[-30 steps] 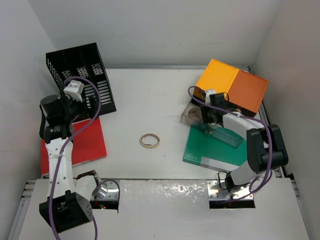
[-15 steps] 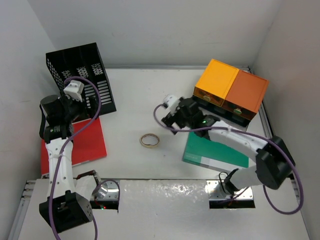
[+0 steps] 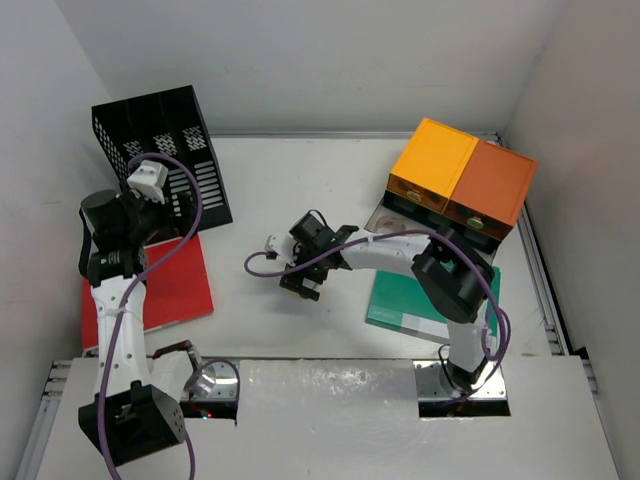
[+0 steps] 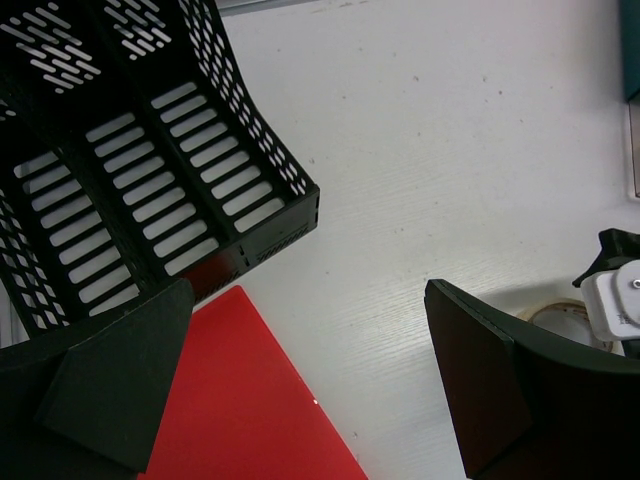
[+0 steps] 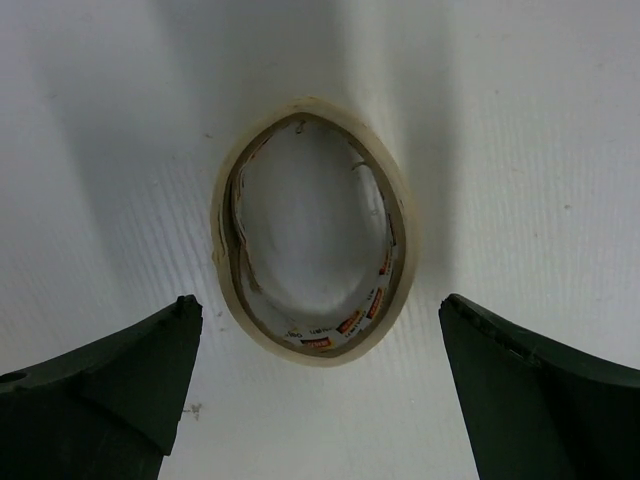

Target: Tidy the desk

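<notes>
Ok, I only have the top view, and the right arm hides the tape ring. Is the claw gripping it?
Observer: No. In the right wrist view the tape ring lies flat on the desk, framed by the open right claw, with a gap on each side.
Operator: And is the left claw holding anything?
Observer: No. The left wrist view shows the left claw open and empty, above the red folder corner.
</notes>
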